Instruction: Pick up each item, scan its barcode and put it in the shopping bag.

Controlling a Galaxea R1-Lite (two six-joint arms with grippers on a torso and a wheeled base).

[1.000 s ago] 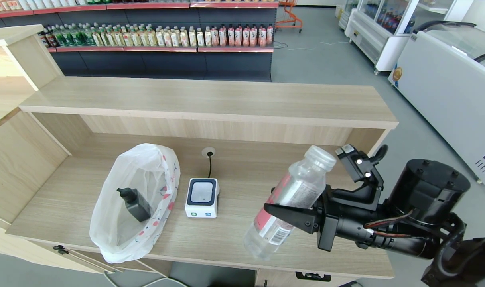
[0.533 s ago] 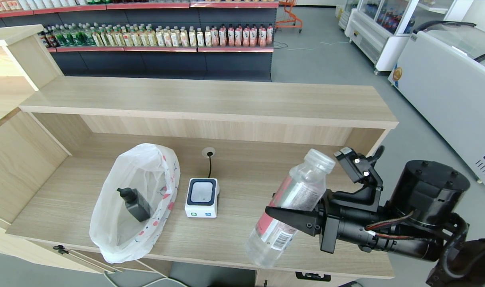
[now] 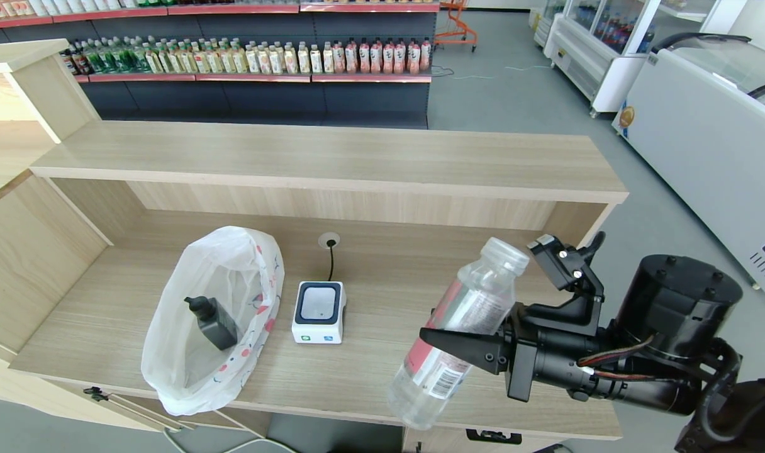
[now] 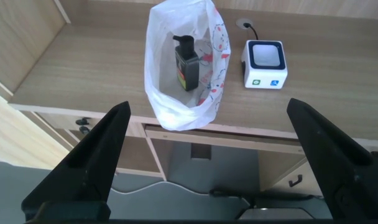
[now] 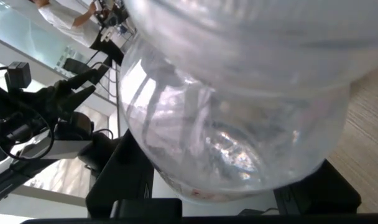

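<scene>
One bottle (image 3: 477, 296) in play: clear, tilted, clamped in the right gripper's (image 3: 467, 336) fingers over the near right edge of the surface (image 3: 370, 277). Over the last second it only sank a touch and it's still right of the scanner (image 3: 319, 311), so I'd say it's not scanned yet. The left gripper (image 4: 207, 109) has its fingers spread and empty, on the near side of the bag (image 3: 168, 352).
</scene>
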